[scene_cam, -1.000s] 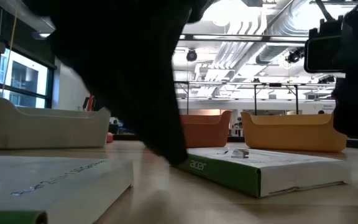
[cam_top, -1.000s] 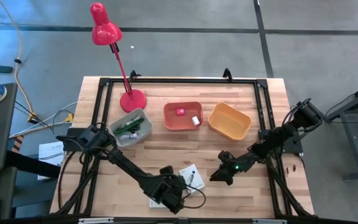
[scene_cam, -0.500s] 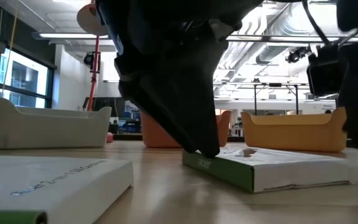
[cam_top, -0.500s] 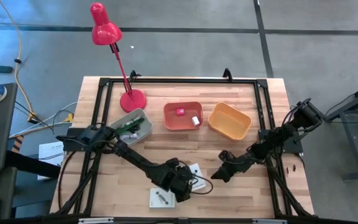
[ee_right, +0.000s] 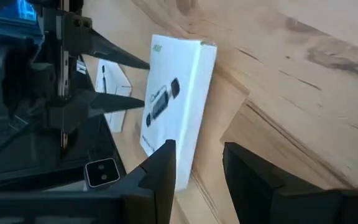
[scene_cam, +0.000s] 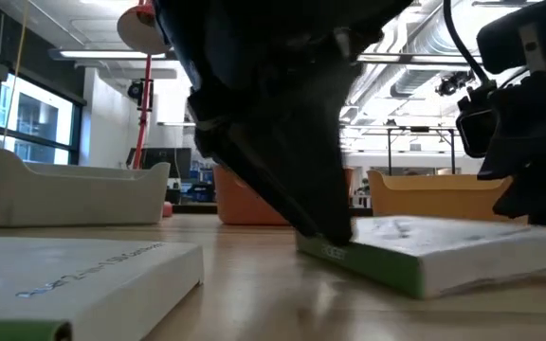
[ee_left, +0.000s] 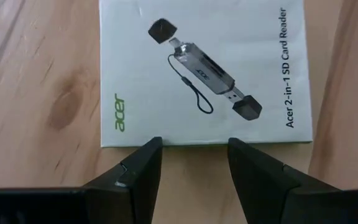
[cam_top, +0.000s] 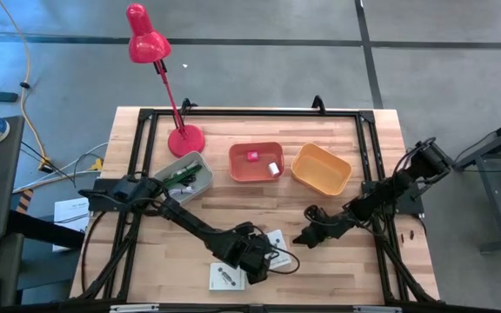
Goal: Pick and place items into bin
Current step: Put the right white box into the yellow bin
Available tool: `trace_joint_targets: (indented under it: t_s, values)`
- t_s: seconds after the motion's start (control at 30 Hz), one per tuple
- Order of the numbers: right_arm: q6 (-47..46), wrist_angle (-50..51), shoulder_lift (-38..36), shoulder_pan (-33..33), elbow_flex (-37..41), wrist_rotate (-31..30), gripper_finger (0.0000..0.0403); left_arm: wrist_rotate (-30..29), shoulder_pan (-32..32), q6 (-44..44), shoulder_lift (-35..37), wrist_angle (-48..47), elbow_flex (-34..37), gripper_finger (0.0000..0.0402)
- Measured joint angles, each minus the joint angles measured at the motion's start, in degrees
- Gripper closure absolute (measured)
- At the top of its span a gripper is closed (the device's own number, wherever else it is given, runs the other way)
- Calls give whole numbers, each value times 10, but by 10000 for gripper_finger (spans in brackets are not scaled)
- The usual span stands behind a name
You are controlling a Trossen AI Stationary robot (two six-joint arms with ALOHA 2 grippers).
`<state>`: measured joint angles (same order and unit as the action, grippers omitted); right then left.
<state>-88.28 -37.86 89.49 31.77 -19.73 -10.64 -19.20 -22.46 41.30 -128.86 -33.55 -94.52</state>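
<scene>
Grippers meet near the table's front middle, on either side of a white square card [cam_top: 277, 241] that lies flat on the wooden table [cam_top: 259, 196]. Seen from overhead, the left gripper [cam_top: 263, 257] sits at about seven o'clock from this card, its two dark fingers [ee_left: 135, 171] spread apart with nothing held, their tips just at the card's near edge and not around it; the card's face (it reads "acer" and "2-in-1 SD Card Reader") carries a printed drawing of a small reader with a cord. The right gripper [cam_top: 307, 239] is at three o'clock from the same card, just beside it, its fingers [ee_right: 160, 171] likewise apart and empty, pointed toward the card's white side. A second white card [cam_top: 225, 276] lies at seven o'clock from the first, close to the table's front edge and beside the left arm. Toward twelve o'clock stand three bins in a row: a grey bin [cam_top: 183, 178] holding a green-handled tool [cam_top: 179, 178], a red-orange bin [cam_top: 256, 162] with a pink block and a white block inside, and a yellow-orange bin [cam_top: 320, 169]. A red desk lamp [cam_top: 145, 35] stands at the table's far left corner.
</scene>
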Motion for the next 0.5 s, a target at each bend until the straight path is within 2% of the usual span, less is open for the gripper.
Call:
trace_joint_targets:
  t_s: [0.17,0.3,0.5]
  values:
    - [0,14,1,0,-19,6,279,12,0,-6,-2,7,1,229]
    - [11,72,2,0,-50,22,279,16,-2,-11,-6,4,3,229]
    - [22,82,2,-7,-59,3,279,11,0,-10,-6,5,3,229]
